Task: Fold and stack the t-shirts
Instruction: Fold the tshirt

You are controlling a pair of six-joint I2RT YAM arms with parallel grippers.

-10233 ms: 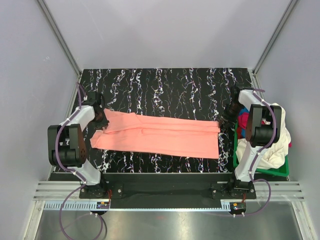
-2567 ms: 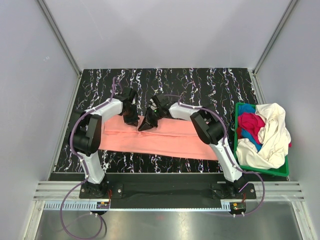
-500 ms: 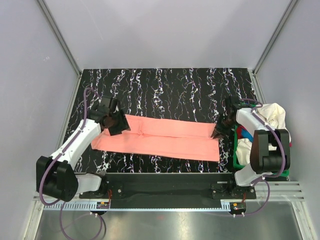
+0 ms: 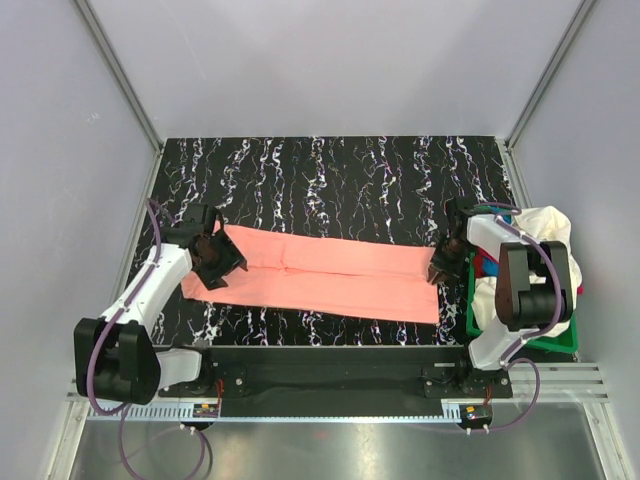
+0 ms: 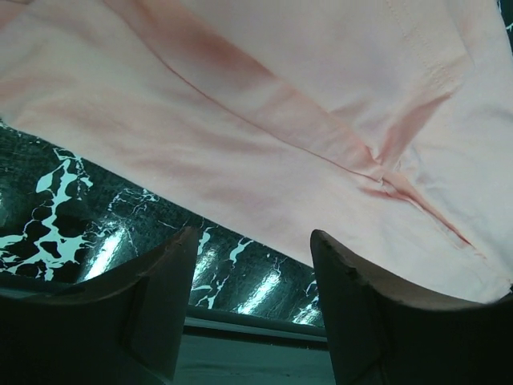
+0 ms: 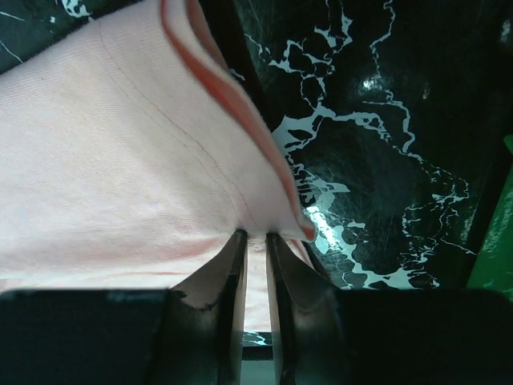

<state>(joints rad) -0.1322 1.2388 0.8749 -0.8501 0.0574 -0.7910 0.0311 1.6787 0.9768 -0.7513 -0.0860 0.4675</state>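
Right wrist view alone shows right fingers (image 6: 210, 282) pinching the salmon-pink t-shirt (image 6: 120, 160).

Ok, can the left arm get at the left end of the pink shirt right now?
Probably yes. The left gripper is open right at the left end of the salmon-pink shirt, the cloth just below, with only air between.

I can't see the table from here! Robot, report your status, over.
Left gripper open at left end of salmon-pink shirt. Right gripper shut on its right end. Shirt lying flat, folded long. Nothing blocking, over.
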